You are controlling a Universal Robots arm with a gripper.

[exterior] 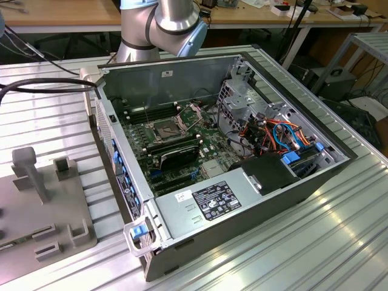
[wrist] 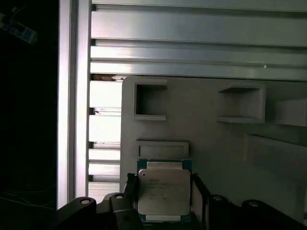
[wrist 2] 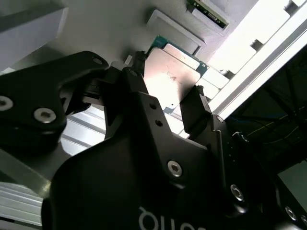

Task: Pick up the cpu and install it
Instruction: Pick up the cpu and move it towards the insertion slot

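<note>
One grey fixture plate (exterior: 66,209) lies at the exterior view's left, at about eight o'clock from the open computer case (exterior: 170,82); both are set on a ribbed aluminium table (exterior: 303,242); upright posts and small blocks are carried by the plate.

In both wrist views the cpu (wrist: 162,196) (wrist 2: 175,72) is seen over such a grey plate (wrist: 216,143), dull grey top up, with a thin green border round it; it is placed just beside a shallow rectangular recess (wrist: 162,148), and two square pockets (wrist: 151,101) are found farther along the plate. The gripper (wrist: 164,181) (wrist 2: 168,79) is set astride the chip; its black fingers (wrist: 198,194) (wrist 2: 192,110) are drawn in narrowly against two opposite edges of the cpu, so that the chip is clasped between them; whether it is raised off the plate cannot be told.

Inside the case, a green motherboard (exterior: 212,145) is laid flat; the square socket (exterior: 165,129) is seen toward ten o'clock on the board, with its metal frame swung up; long black memory sticks (exterior: 174,157) are seated just at six o'clock from the socket. A grey power supply (exterior: 203,203) is mounted at six o'clock in the case; orange and blue cables (exterior: 279,136) are bundled at three o'clock. The arm's silver and blue joint (exterior: 163,21) is seen at twelve o'clock, behind the case.
</note>
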